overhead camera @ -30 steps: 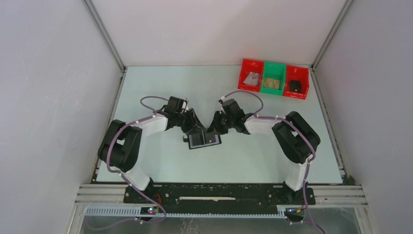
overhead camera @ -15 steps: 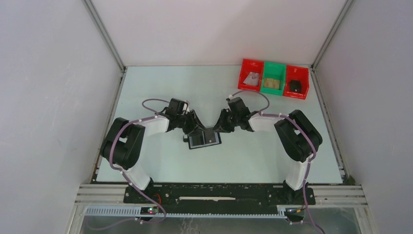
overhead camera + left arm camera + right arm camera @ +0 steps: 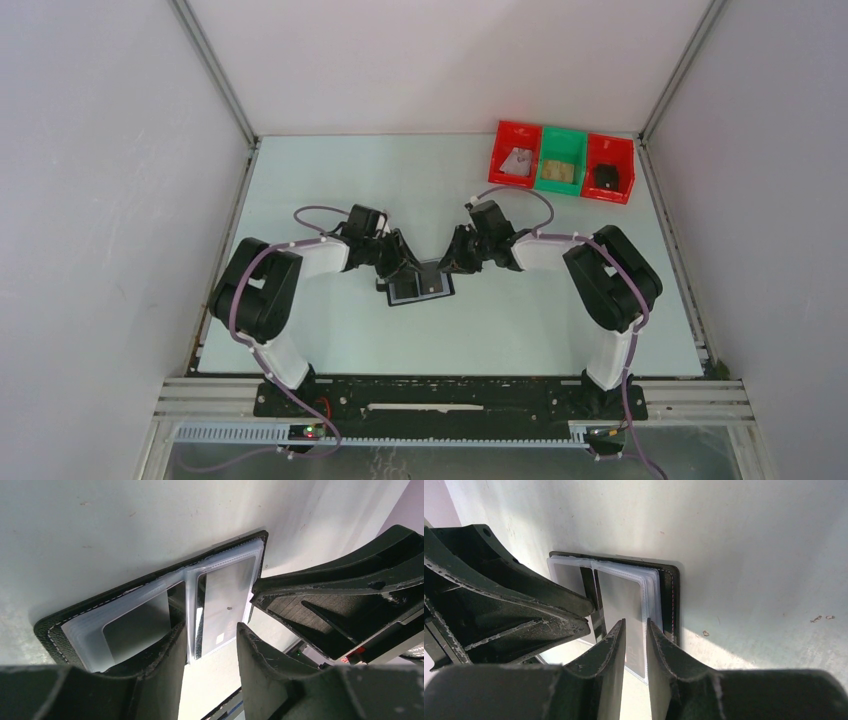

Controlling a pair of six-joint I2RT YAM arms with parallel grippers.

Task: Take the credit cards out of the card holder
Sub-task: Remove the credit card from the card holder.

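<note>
The small black bifold card holder (image 3: pixel 421 288) lay open on the pale tabletop (image 3: pixel 330 170) near its centre, clear plastic sleeves (image 3: pixel 621 597) facing up. The left hand (image 3: pixel 211 627) stood over its fold with fingers apart. The right hand (image 3: pixel 635 625) straddled a sleeve's edge through a narrow gap, and whether it was pinching could not be told.

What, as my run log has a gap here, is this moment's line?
card holder: open flat on table | left gripper: open over clear sleeves | right gripper: narrowly open at sleeve edge | nothing gripped
</note>
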